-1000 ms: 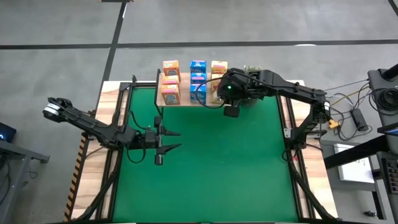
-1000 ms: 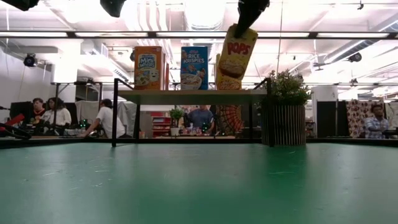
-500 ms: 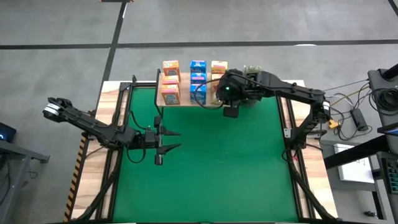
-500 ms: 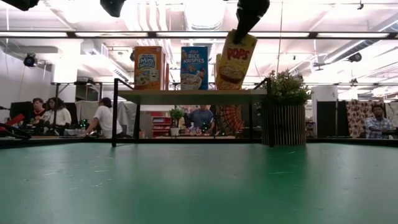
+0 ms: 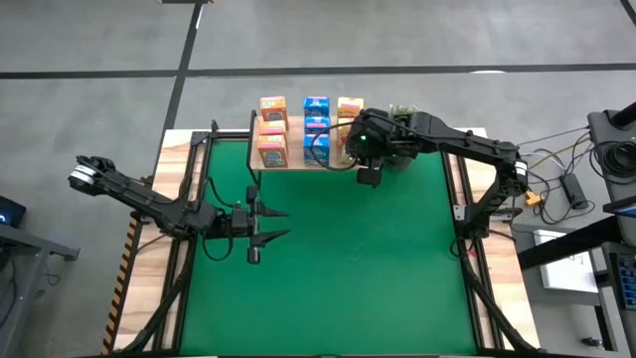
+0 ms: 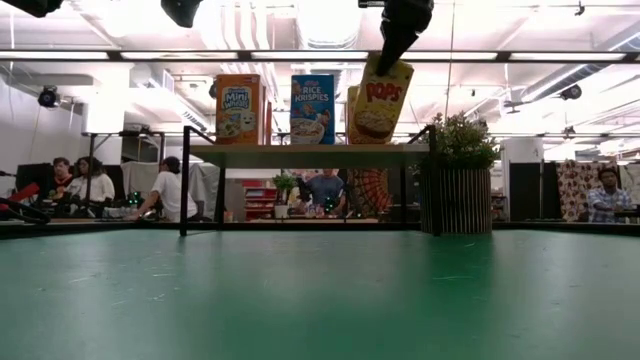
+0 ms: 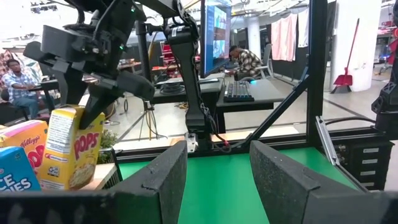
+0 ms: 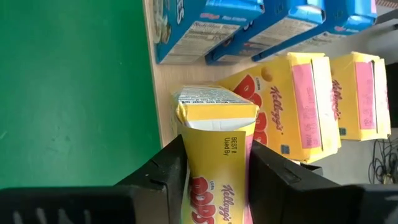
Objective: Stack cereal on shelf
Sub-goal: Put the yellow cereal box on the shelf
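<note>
The shelf point(image 5: 296, 167) stands at the mat's far edge point(image 6: 300, 155). On it stand orange boxes point(image 5: 272, 127), blue boxes point(image 5: 316, 124) and yellow boxes point(image 5: 349, 107). My right gripper point(image 5: 360, 149) is over the shelf's right end, shut on a yellow Pops box point(image 6: 380, 100). The box tilts, and its lower end is at the shelf board; whether it touches, I cannot tell. My left gripper point(image 5: 283, 224) is open and empty above the mat's left part. My right gripper pinches the yellow box near its upper end point(image 8: 214, 146) between its two fingers point(image 8: 171, 165), on two opposite faces. The fingers come from above, pointing down point(image 6: 388, 55). The box hangs below them, tilted, its printed front toward the table's near side.
A potted plant in a slatted pot point(image 6: 462, 185) stands right of the shelf. Two more yellow boxes point(image 8: 298, 99) stand close behind the held one, and blue boxes point(image 8: 249, 25) beside it. The green mat point(image 5: 348, 268) lies bare in front. People sit beyond the table point(image 6: 170, 190).
My right gripper has moved a little toward the table's far edge, over the shelf, still shut on the yellow box. The box has tipped closer to upright and moved back toward the other yellow boxes, its lower end staying at the shelf board.
</note>
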`<state>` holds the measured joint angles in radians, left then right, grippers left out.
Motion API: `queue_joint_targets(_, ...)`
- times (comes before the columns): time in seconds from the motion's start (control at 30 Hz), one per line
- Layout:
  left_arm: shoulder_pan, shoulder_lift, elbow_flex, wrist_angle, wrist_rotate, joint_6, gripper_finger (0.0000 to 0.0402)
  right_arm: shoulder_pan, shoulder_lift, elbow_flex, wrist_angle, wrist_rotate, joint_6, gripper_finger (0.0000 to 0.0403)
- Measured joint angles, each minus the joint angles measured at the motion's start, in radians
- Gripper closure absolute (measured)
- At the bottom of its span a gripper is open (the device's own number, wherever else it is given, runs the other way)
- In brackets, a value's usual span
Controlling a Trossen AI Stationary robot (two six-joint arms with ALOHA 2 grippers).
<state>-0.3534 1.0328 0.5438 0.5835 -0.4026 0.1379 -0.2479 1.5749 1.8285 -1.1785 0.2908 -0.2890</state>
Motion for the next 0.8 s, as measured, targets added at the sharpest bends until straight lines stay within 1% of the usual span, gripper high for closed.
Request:
queue_joint_targets(0.23, 0.000, 0.000, 0.000, 0.000, 0.000, 0.000, 0.0242, -0.003, 0.000, -0.001, 0.044, 0.001, -0.011, 0.0239)
queue_joint_targets(0.43, 0.000, 0.000, 0.000, 0.000, 0.000, 0.002, 0.0242, -0.002, 0.000, 0.000, 0.047, 0.001, -0.017, 0.0216)
queue_joint_targets(0.6, 0.000, 0.000, 0.000, 0.000, 0.000, 0.003, 0.0242, -0.002, 0.000, 0.000, 0.047, 0.012, -0.019, 0.0206)
queue_joint_targets(0.8, -0.001, 0.000, 0.000, 0.000, 0.000, 0.003, 0.0242, -0.002, 0.000, 0.000, 0.048, 0.026, -0.026, 0.0204)
